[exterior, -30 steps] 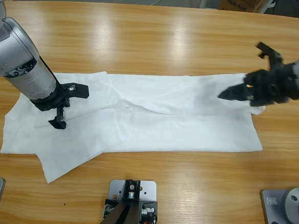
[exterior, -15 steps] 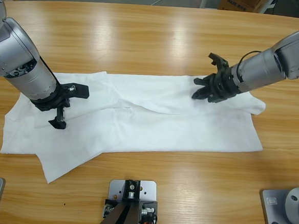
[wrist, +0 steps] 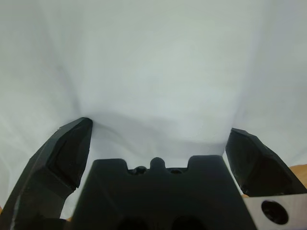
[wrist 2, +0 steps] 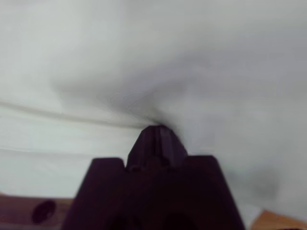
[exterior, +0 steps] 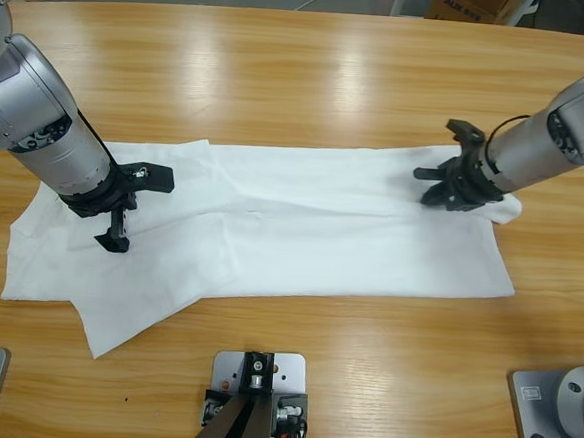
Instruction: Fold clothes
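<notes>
One white T-shirt lies under both grippers: left gripper wide open, right gripper closed and pressing on its cloth.

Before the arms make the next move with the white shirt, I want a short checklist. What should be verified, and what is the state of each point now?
1. T-shirt lies spread on the table: ok.
2. Left gripper is over the shirt's end, jaws open around the cloth: ok.
3. Left gripper has a grasp on the fabric: not ok.
4. Right gripper is at the shirt's other end: ok.
5. Right gripper holds the cloth: cannot tell.
6. No part of the shirt hangs over the table edge: ok.
</notes>
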You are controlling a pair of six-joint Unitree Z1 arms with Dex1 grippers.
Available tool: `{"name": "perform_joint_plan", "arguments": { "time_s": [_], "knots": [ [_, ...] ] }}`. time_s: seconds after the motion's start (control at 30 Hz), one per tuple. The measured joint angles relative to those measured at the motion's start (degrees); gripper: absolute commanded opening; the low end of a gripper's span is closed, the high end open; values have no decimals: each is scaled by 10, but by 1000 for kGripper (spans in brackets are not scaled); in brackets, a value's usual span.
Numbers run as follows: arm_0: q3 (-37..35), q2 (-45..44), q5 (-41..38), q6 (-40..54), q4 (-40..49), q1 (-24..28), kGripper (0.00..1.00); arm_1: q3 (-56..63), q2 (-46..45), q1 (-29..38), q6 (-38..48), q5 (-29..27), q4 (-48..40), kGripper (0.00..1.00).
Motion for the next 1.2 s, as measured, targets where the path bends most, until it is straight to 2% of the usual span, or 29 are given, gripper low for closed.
{"name": "perform_joint_plan", "arguments": {
  "time_s": [0.2, 0.23, 0.27, 0.3, 0.33, 0.37, 0.47, 0.5, 0.53, 0.67, 0.8, 0.93, 1.07, 1.2],
  "knots": [
    [0, 0, 0, 0, 0, 0, 1000, -1, -16, -20, 8, -76, 55, 0],
    [0, 0, 0, 0, 0, 0, 1000, 0, -21, -25, 11, -89, 67, 127],
    [0, 0, 0, 0, 0, 0, 1000, 1, -24, -28, 13, -99, 76, 434],
    [0, 0, 0, 0, 0, 0, 1000, 1, -27, -30, 14, -107, 83, 642],
    [0, 0, 0, 0, 0, 0, 1000, 1, -31, -32, 15, -116, 88, 774],
    [0, 0, 0, 0, 0, 0, 1000, 0, -35, -33, 16, -123, 92, 801],
    [0, 0, 0, 0, 0, 0, 1000, -4, -60, -34, 16, -141, 105, 800],
    [0, 0, 0, 0, 0, 0, 1000, -8, -68, -34, 16, -149, 108, 864],
    [0, 0, 0, 0, 0, 0, 1000, -12, -76, -34, 16, -156, 112, 979],
    [0, 0, 0, 0, 0, 0, 1000, -33, -93, -56, 24, -164, 133, 1000],
    [0, 0, -2, 0, 0, 1, 1000, -16, -117, -152, 71, -52, 135, 1000],
    [0, 0, -6, 0, 0, 3, 1000, 66, -130, -245, 93, 69, 59, 1000],
    [0, 0, -14, 0, 0, 5, 1000, 135, -131, -281, 108, 123, -22, 1000],
    [0, 0, -15, 0, 0, 6, 1000, 172, -135, -298, 145, 136, -55, 1000]
  ]
}}
